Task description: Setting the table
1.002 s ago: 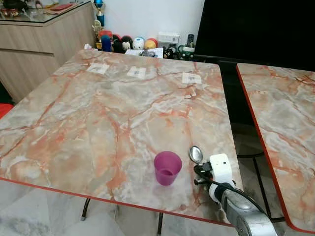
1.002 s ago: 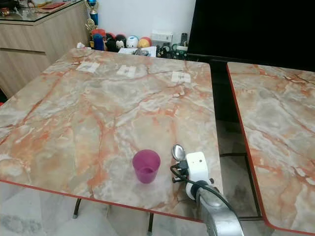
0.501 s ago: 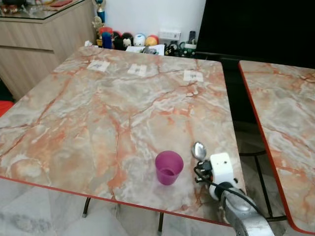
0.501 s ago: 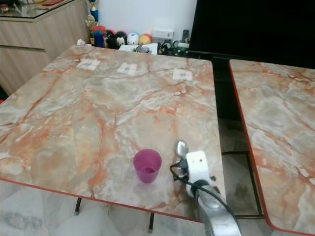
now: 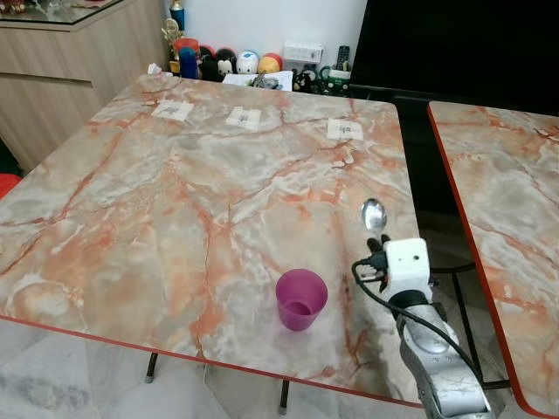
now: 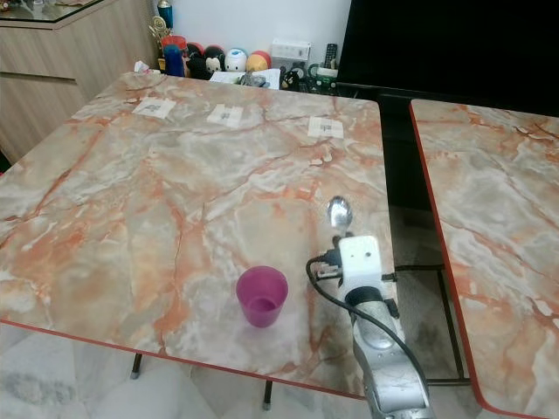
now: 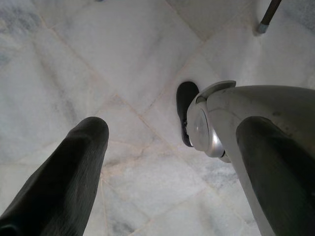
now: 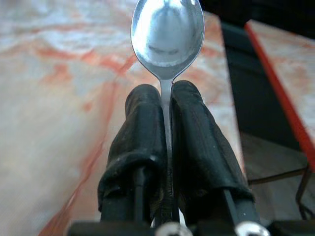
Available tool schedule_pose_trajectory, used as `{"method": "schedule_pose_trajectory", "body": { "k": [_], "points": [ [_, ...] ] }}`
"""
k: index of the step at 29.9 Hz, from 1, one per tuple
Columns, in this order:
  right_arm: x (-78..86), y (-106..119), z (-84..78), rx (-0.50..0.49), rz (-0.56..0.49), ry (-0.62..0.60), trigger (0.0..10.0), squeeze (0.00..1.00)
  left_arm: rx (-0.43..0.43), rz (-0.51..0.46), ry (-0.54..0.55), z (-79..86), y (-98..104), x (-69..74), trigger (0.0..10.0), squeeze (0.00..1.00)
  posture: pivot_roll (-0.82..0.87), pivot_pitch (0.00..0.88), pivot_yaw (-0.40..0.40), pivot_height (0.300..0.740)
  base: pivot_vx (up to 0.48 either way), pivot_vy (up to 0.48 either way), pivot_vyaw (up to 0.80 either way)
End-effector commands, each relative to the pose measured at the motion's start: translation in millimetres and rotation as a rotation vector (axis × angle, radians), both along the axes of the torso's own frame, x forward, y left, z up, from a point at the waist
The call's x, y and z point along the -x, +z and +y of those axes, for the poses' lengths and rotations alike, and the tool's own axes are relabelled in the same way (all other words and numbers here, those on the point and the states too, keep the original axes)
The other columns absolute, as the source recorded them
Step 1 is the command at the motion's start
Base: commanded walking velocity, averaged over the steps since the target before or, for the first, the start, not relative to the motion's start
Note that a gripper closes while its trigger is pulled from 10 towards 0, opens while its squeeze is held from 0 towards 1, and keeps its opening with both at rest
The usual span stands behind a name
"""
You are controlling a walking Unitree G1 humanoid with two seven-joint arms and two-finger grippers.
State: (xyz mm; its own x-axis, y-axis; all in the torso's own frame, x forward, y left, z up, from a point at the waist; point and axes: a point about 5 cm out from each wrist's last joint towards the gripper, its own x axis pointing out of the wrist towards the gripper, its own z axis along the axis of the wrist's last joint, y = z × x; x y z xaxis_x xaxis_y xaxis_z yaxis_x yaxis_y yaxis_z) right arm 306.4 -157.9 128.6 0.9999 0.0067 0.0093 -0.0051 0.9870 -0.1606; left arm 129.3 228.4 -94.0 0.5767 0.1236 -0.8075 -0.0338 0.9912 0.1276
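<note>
Right gripper (image 8: 167,123) clamped on a spoon over the marble desk

The spoon (image 5: 374,213) is pinched by its handle between the two black fingers (image 8: 142,137), jaws tight together on it, bowl sticking out forward past the fingertips. It's held over the right part of the desk (image 5: 175,201), near the right edge. A purple cup (image 5: 300,298) stands upright on the desk close to the near edge, to the left of the gripper and apart from it. Three small paper labels (image 5: 248,118) lie in a row toward the far side. A second marble desk (image 5: 507,192) sits off to the right with a gap between. The left gripper (image 7: 162,162) hangs down over the pale tiled floor (image 7: 98,64), jaws apart with nothing between them.
</note>
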Motion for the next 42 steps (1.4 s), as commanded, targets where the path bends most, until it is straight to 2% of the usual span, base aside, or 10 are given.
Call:
{"method": "schedule_pose_trajectory", "body": {
  "k": [1, 3, 6, 8, 14, 22, 32, 35, 37, 42],
  "points": [
    [-2.4, 6.8, -15.2, 0.092, -0.031, -0.051, 10.0, 0.00, 0.004, 0.045, 0.013, 1.3, -3.8, 10.3, 10.0, 0.00, 0.02, 0.090, -0.050, 0.740, 0.000, 0.000, 0.00],
    [-4.1, 5.6, -25.8, 0.123, -0.028, -0.105, 10.0, 0.00, 0.002, 0.044, 0.015, 2.0, -3.5, 9.9, 10.0, 0.00, 0.02, 0.087, -0.050, 0.740, 0.000, 0.000, 0.00],
    [-6.2, 11.3, -35.2, 0.050, -0.058, -0.132, 10.0, 0.00, -0.001, 0.042, 0.017, 2.5, -3.1, 8.8, 10.0, 0.00, 0.02, 0.078, -0.045, 0.740, 0.000, 0.000, 0.00],
    [-6.1, 19.5, -27.4, -0.022, -0.106, -0.082, 10.0, 0.00, -0.001, 0.039, 0.020, 2.8, -2.7, 7.7, 10.0, 0.00, 0.01, 0.070, -0.041, 0.740, 0.000, 0.000, 0.00],
    [7.9, 22.1, -6.6, -0.105, -0.159, -0.006, 10.0, 0.00, 0.016, 0.013, 0.047, 1.8, -1.0, 2.1, 10.0, 0.00, 0.02, 0.054, -0.039, 0.740, 0.000, 0.000, 0.00],
    [13.2, 32.8, -2.3, -0.127, -0.243, 0.034, 10.0, 0.00, 0.009, 0.016, 0.028, 2.4, -0.9, 2.3, 10.0, 0.00, 0.01, 0.040, -0.037, 0.740, 0.000, 0.000, 0.00],
    [15.0, 36.5, -1.6, -0.128, -0.259, 0.041, 10.0, 0.00, 0.001, 0.016, 0.004, 0.2, -1.3, 2.7, 10.0, 0.00, 0.01, 0.030, -0.047, 0.740, 0.000, -0.130, 0.00],
    [15.0, 36.9, -4.6, -0.111, -0.268, -0.013, 10.0, 0.00, -0.006, 0.011, 0.013, 0.8, -1.0, 2.4, 10.0, 0.00, 0.02, 0.035, -0.050, 0.740, 0.000, -0.389, 0.00],
    [17.4, 37.7, -14.9, -0.135, -0.272, -0.078, 10.0, 0.00, -0.009, 0.006, 0.015, 1.3, -0.5, 1.6, 10.0, 0.00, 0.00, 0.049, -0.050, 0.740, 0.000, -0.388, -0.77],
    [19.2, 34.8, -19.3, -0.132, -0.256, -0.095, 10.0, 0.00, -0.011, 0.008, 0.006, -0.2, -0.6, 0.3, 10.0, 0.00, 0.00, 0.056, -0.049, 0.740, 0.000, -0.387, -0.76]
  ]
}}
